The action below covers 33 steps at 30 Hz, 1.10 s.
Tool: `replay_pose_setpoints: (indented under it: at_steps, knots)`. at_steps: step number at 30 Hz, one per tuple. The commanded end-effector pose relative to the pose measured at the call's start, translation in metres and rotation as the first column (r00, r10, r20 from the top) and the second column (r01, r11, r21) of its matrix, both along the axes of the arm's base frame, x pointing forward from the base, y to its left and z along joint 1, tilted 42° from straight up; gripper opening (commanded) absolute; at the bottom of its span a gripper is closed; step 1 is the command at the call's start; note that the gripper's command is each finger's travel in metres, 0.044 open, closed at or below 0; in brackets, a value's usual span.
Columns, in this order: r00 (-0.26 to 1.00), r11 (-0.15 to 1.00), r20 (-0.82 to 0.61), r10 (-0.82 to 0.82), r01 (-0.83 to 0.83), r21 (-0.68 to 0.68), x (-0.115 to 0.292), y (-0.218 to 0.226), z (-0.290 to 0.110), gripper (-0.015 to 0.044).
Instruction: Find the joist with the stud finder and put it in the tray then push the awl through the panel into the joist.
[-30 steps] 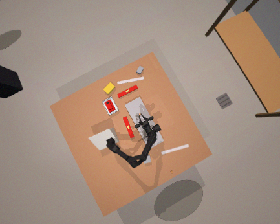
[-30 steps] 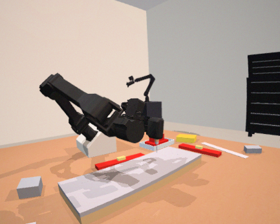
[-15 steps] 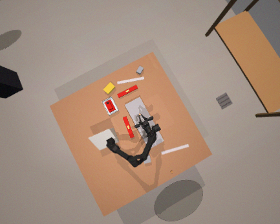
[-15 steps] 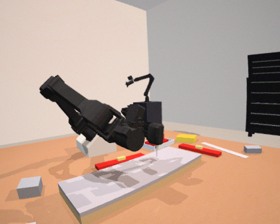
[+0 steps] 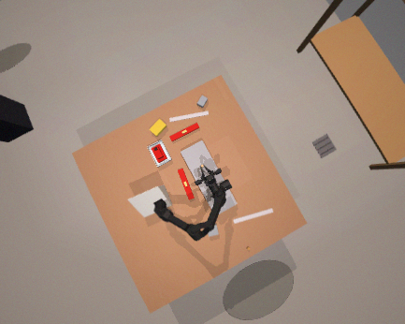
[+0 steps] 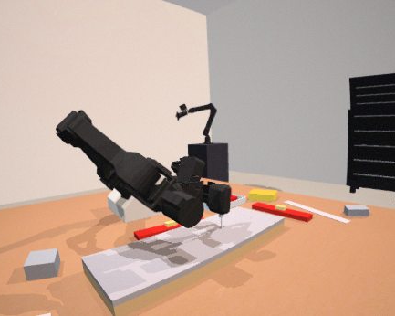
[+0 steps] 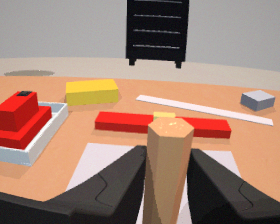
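Observation:
My gripper (image 5: 203, 172) (image 6: 219, 204) (image 7: 167, 156) is shut on the awl's tan wooden handle (image 7: 165, 183) (image 5: 202, 166) and holds it upright over the grey floor panel (image 5: 192, 153) (image 6: 138, 279) (image 7: 98, 163). In the exterior view the awl's thin metal tip (image 6: 222, 222) points straight down and meets the panel's top near its far half. The red stud finder (image 5: 159, 153) (image 7: 16, 116) sits in the white tray (image 5: 151, 154) (image 7: 39, 145), left of the panel. The joist is hidden under the panel.
Two red levels (image 5: 183, 132) (image 5: 185, 184) (image 7: 120, 123) lie beside the panel. A yellow block (image 5: 158, 126) (image 7: 91, 91), two white strips (image 5: 189, 115) (image 5: 253, 215), and grey blocks (image 5: 202, 100) (image 6: 42, 264) lie around. A black shelf unit (image 7: 157, 12) stands at the back.

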<state>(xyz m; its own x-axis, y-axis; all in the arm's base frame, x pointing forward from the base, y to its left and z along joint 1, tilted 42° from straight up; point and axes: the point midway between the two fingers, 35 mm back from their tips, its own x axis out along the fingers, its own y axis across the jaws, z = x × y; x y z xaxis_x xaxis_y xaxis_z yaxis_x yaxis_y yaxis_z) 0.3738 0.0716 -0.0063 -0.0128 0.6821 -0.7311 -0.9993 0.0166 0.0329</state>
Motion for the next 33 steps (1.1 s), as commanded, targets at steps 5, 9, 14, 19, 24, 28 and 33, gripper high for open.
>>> replay_pose_setpoints:
  at_steps: [5,9,14,19,24,28,33]
  knots:
    - [1.000,1.000,0.000,0.003,-0.003,0.001,-0.0011,-0.0057,-0.0082,0.0000]
    - [1.000,1.000,0.001,-0.002,0.002,0.002,-0.0003,-0.0059,-0.0062,0.0000]
    - [1.000,1.000,0.001,-0.002,0.002,0.002,-0.0003,-0.0059,-0.0062,0.0000]
    - [1.000,1.000,0.001,-0.002,0.002,0.002,-0.0003,-0.0059,-0.0062,0.0000]
    - [1.000,1.000,0.001,-0.002,0.002,0.002,-0.0003,-0.0059,-0.0062,0.0000]
    - [1.000,1.000,0.001,-0.002,0.002,0.002,-0.0003,-0.0059,-0.0062,0.0000]
    - [1.000,1.000,0.001,-0.002,0.002,0.002,-0.0003,-0.0059,-0.0062,0.0000]
